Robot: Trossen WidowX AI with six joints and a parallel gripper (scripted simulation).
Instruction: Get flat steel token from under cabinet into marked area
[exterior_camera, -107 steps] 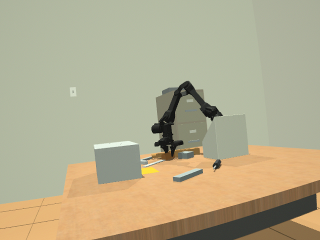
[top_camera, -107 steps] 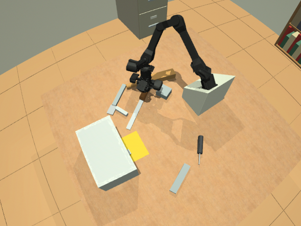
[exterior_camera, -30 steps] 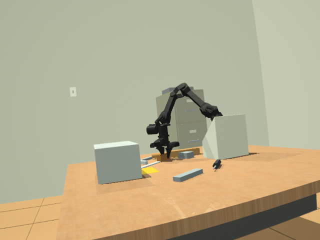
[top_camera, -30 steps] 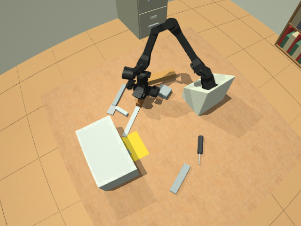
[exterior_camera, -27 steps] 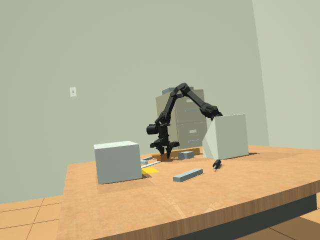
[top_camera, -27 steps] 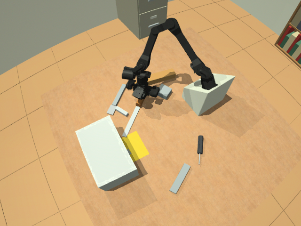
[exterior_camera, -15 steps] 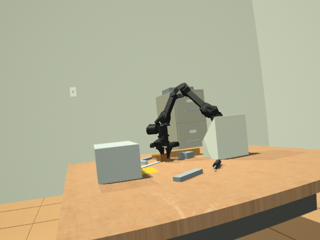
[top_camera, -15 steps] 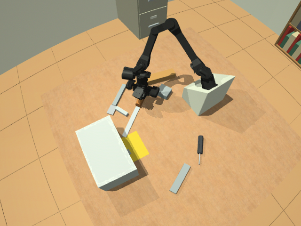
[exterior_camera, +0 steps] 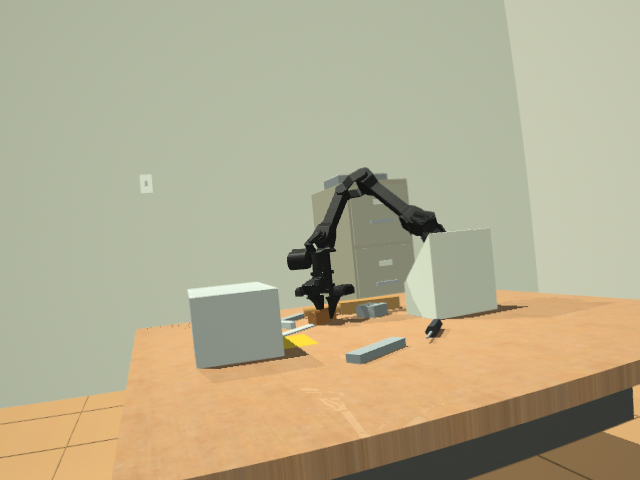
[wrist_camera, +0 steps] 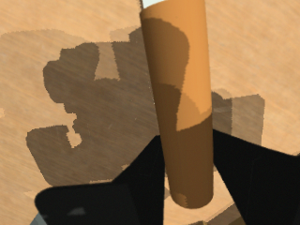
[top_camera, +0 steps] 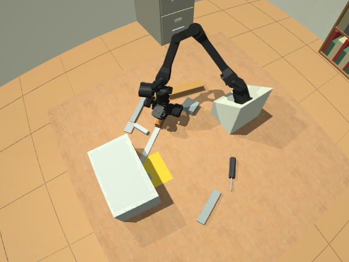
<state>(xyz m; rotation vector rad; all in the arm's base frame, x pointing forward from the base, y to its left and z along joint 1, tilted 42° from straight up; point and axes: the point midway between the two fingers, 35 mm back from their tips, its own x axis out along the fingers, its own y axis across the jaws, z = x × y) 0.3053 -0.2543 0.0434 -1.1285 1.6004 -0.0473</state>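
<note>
A wood-grained table (top_camera: 268,169) (exterior_camera: 248,408) stands on a tan tiled floor before a grey-green wall, with a grey filing cabinet behind it. The black gripper (top_camera: 160,112) (exterior_camera: 324,312) (wrist_camera: 183,137) points down, on the filing-cabinet side of the white box-shaped cabinet (top_camera: 121,174) (exterior_camera: 237,328), which serves as landmark. Its fingers are partly open, closed around the round orange-brown handle (top_camera: 159,123) (exterior_camera: 317,316) (wrist_camera: 183,94) of a tool, one finger on each side. From the handle a flat, pale, straight blade (top_camera: 150,143) (exterior_camera: 299,329) runs toward the cabinet, its far end near the cabinet's front edge, in shadow.

A small flat grey piece, apparently the steel token (top_camera: 149,176), shows right at the cabinet's front edge, over the yellow marked area (top_camera: 162,167) (exterior_camera: 299,341); the cabinet may hide part of it. It looks plain and dull in the shade. Well out in front of the cabinet lie a black-handled screwdriver (top_camera: 232,169) (exterior_camera: 434,328) and a grey rectangular bar (top_camera: 209,207) (exterior_camera: 375,350). No writing can be read.
</note>
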